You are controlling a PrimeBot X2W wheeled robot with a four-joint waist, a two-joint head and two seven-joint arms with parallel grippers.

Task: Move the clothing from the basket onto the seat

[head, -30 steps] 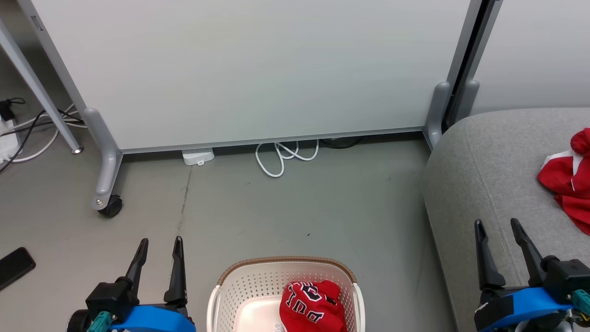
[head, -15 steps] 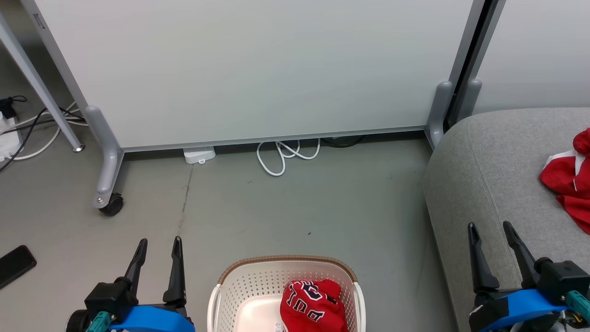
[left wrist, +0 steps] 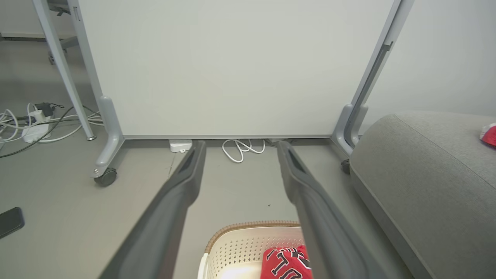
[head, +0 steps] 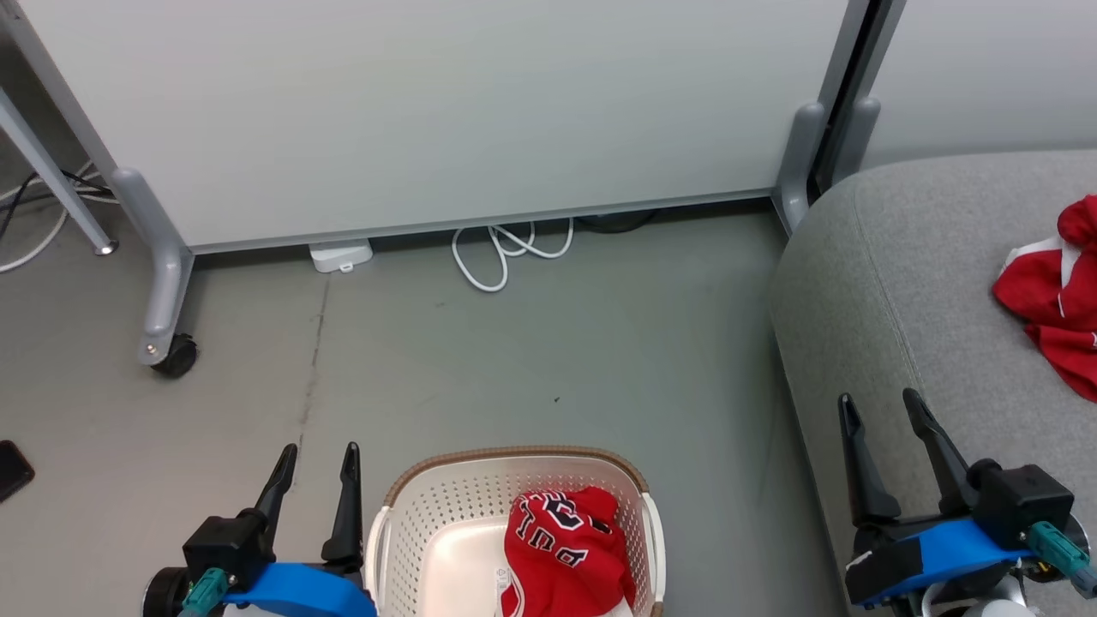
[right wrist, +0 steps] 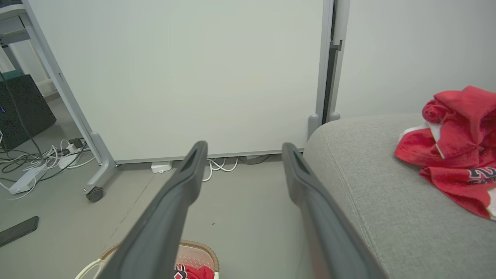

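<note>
Red clothing [head: 566,548] unmoved in basket [head: 446,506] — view seemingly dipped.

Grey floor [head: 557,343], a thin dark crack [head: 314,343] running near to far at left. Far side: a large white partition panel [head: 428,111] on grey feet, the left foot on a black caster [head: 176,356]. Under its lower edge lie a small white box [head: 340,255] and a looped white cable [head: 497,257]. Far left: a slanted metal leg [head: 51,180] and a white power strip [left wrist: 34,131]. Near left: a flat dark device [head: 10,469].
</note>
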